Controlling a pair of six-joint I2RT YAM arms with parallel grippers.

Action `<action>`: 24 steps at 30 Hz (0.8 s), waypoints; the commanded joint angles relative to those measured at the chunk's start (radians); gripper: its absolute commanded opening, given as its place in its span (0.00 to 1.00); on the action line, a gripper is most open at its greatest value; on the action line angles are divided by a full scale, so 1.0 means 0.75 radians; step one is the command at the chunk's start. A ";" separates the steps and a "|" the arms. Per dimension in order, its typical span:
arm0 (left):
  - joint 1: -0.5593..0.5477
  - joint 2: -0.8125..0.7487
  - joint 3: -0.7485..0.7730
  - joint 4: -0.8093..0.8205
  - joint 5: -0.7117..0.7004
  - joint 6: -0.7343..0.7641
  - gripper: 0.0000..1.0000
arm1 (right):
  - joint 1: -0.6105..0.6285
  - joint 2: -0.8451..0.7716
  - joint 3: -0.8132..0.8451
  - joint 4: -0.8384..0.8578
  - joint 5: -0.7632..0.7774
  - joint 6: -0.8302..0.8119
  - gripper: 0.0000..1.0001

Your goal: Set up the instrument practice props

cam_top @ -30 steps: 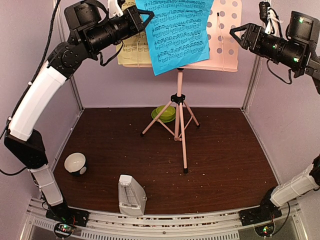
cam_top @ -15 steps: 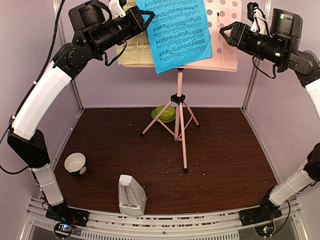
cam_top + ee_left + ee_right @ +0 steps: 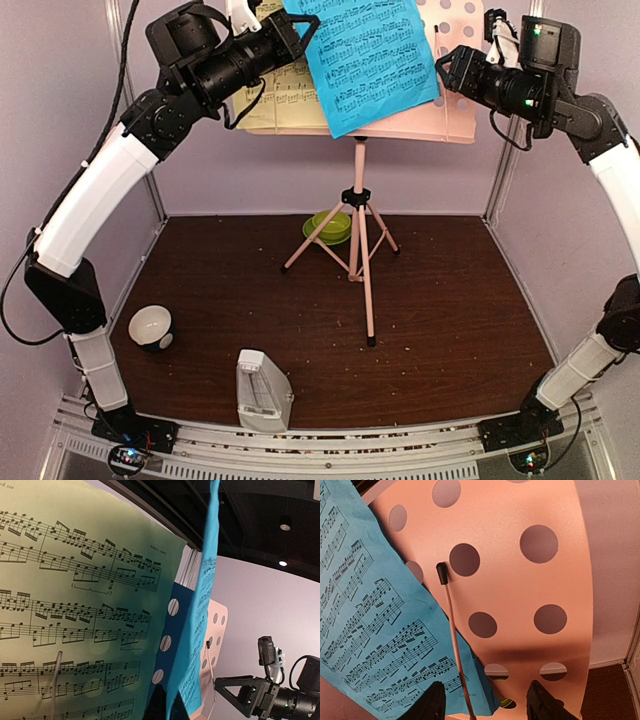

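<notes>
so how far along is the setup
Done: the pink music stand is up, with the yellow page on it. In hand: the left gripper pinches the blue page, tilted across the stand; the right gripper is open beside it. Left: seating that page, perhaps the metronome standing down front.

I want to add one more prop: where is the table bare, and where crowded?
Bare: the table right of the tripod legs; also between the white bowl and those legs. Crowded: under the tripod, by the green bowl.

A blue sheet-music page (image 3: 370,630) overlaps the pink hole-punched panel (image 3: 510,587).
</notes>
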 commanded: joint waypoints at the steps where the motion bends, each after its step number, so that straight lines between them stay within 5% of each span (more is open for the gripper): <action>1: 0.006 0.002 0.032 0.098 0.001 0.030 0.00 | -0.012 0.029 0.052 -0.003 0.024 -0.002 0.54; 7: 0.006 0.002 0.032 0.095 -0.018 0.038 0.00 | -0.017 0.063 0.070 0.003 0.005 0.009 0.41; 16: 0.006 0.002 0.036 0.127 -0.049 0.083 0.00 | -0.017 -0.025 -0.062 0.148 -0.068 -0.050 0.02; 24: 0.006 0.040 0.083 0.146 0.009 0.143 0.00 | -0.017 -0.164 -0.328 0.387 -0.148 -0.176 0.00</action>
